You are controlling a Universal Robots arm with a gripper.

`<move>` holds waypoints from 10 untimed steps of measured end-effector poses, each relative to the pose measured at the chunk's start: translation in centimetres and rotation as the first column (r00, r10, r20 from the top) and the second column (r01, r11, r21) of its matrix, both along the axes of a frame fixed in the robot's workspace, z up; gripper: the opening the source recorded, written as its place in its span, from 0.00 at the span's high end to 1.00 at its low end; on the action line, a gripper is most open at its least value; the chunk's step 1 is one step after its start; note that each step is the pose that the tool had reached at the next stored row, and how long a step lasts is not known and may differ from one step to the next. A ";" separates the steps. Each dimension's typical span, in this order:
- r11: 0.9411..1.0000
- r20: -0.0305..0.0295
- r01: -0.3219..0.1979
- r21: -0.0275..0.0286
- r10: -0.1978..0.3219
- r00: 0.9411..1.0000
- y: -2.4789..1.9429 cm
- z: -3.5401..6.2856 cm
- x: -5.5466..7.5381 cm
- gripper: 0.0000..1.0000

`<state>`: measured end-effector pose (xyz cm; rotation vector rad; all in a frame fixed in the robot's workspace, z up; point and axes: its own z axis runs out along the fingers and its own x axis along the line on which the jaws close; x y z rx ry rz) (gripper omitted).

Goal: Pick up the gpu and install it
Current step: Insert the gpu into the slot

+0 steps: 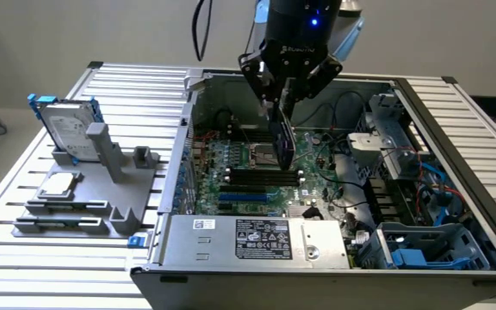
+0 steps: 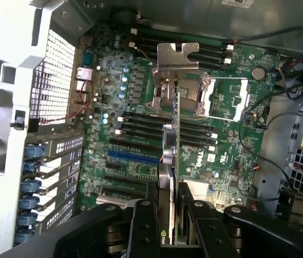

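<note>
While the fingers (image 2: 143, 231) clench the gpu (image 1: 284, 139) edge-down just above the motherboard (image 1: 239, 161), any tilt or sideways offset could, I judge, jam its edge against neighbouring components instead of its slot.

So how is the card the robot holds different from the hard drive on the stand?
The gpu hangs in the hand over the motherboard, inside the case; the drive sits in the grey stand outside it. The gpu looks dark; the drive is silver with a blue frame. Both are flat and stand on edge.
</note>
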<state>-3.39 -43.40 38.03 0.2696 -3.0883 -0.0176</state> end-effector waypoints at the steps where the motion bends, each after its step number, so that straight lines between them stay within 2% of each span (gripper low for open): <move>1: 1.000 0.000 -0.017 0.000 0.017 1.000 0.00 -0.08 0.0 0.73; 5: 0.996 0.000 -0.090 0.000 0.090 0.996 0.00 -0.43 0.0 0.73; 10: 0.983 0.000 -0.181 0.000 0.181 0.983 0.00 -0.86 0.0 0.73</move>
